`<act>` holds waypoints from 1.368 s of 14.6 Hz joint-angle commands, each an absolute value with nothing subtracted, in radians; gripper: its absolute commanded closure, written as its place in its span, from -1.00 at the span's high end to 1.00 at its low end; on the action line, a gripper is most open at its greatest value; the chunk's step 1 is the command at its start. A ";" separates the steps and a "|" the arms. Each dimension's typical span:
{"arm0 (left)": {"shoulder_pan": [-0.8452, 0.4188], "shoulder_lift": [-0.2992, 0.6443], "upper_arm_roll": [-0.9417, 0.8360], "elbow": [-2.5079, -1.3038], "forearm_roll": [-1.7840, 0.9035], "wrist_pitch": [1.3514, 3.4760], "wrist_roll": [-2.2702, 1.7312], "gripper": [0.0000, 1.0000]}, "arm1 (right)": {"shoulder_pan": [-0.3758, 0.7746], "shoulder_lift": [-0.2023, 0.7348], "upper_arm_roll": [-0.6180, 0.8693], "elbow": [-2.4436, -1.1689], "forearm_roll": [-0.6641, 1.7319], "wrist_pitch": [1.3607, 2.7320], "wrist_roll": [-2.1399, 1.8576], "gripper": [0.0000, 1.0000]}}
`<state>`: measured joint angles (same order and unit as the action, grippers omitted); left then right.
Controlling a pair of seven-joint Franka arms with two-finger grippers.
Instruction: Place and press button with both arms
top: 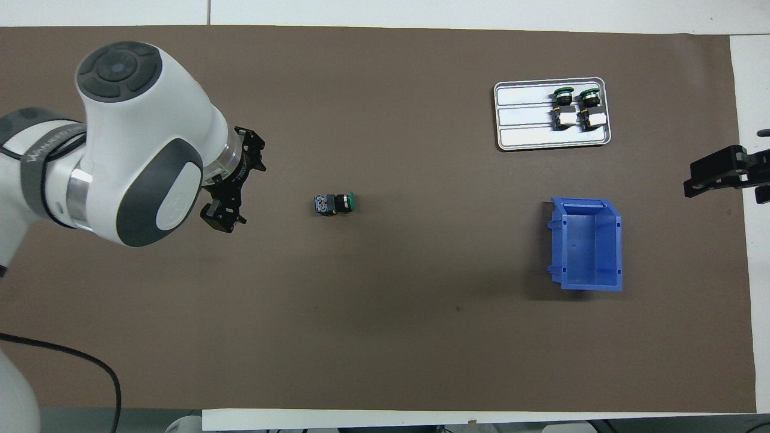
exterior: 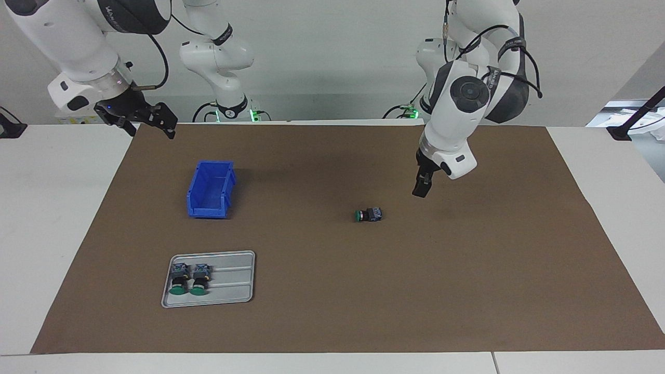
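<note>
Hovering, left gripper (exterior: 422, 186): raised over bare mat (exterior: 467, 259), toward the left arm's end from the button, apart from it; fingers pointing down, spread wide.
Button (exterior: 368, 214): lying on its side on the mat near mid-table, green cap pointing toward the right arm's end.
Right gripper (exterior: 139, 117): waiting high over the mat's edge at its own end; holding nothing, fingers apart.
Bin (exterior: 210, 189): blue, open-topped, toward the right arm's end.
Tray (exterior: 234, 283): grey, farther from the robots than the bin.
Spare buttons (exterior: 189, 279): two, side by side in the tray.
</note>
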<state>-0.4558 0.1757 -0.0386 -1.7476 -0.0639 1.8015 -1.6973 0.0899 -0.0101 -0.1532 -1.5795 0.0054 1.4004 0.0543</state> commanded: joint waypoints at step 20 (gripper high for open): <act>-0.641 0.442 -0.023 -1.749 -0.109 2.126 -2.117 0.97 | 0.087 -0.032 -0.152 -1.611 0.002 1.414 0.041 0.98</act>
